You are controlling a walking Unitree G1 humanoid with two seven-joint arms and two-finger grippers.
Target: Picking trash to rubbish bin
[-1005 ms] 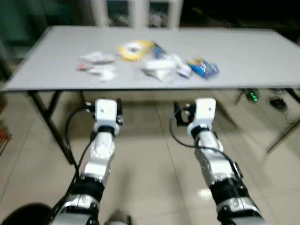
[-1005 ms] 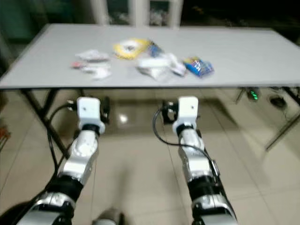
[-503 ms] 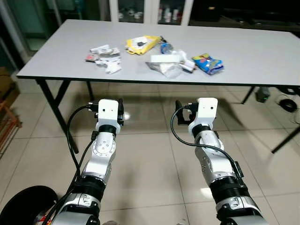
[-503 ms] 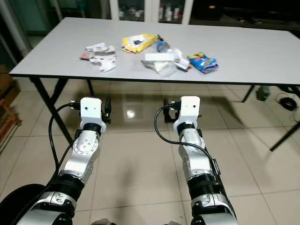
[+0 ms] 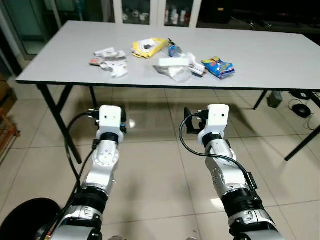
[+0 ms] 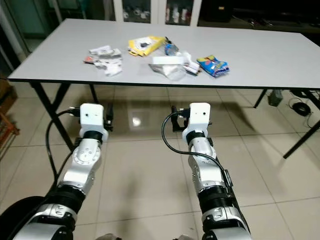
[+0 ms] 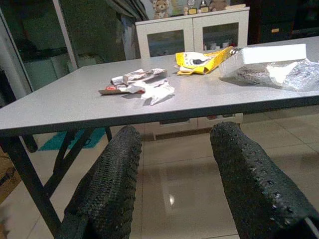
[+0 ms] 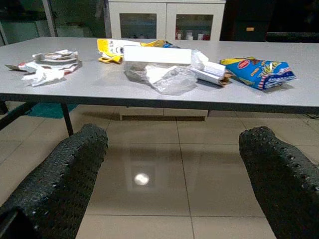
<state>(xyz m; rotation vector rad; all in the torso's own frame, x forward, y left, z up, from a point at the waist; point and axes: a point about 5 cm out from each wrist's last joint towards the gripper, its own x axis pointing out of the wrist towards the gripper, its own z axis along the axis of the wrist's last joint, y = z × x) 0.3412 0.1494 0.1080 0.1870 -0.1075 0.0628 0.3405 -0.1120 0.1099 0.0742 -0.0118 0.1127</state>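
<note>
Both arms out low over the floor tiles, trash sitting on the worktop ahead

Left pincer [image 7: 174, 184] and right pincer [image 8: 174, 179] hold their fingers apart, gripping nothing, short of the grey worktop [image 5: 60, 70]. Crumpled wrappers [image 5: 111, 61] far left, yellow packet [image 5: 149, 46], clear bag [image 5: 175, 70] partly covering a white box, blue snack bag [image 5: 218, 67] right; labels too small to read.

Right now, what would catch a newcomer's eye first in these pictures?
The scatter of trash on the grey table: a yellow packet toward the far side, a blue snack bag at the right end, crumpled white wrappers at the left. In front, both silver arms reach toward it over the tiled floor, left claw and right claw open and short of the table edge.
</note>
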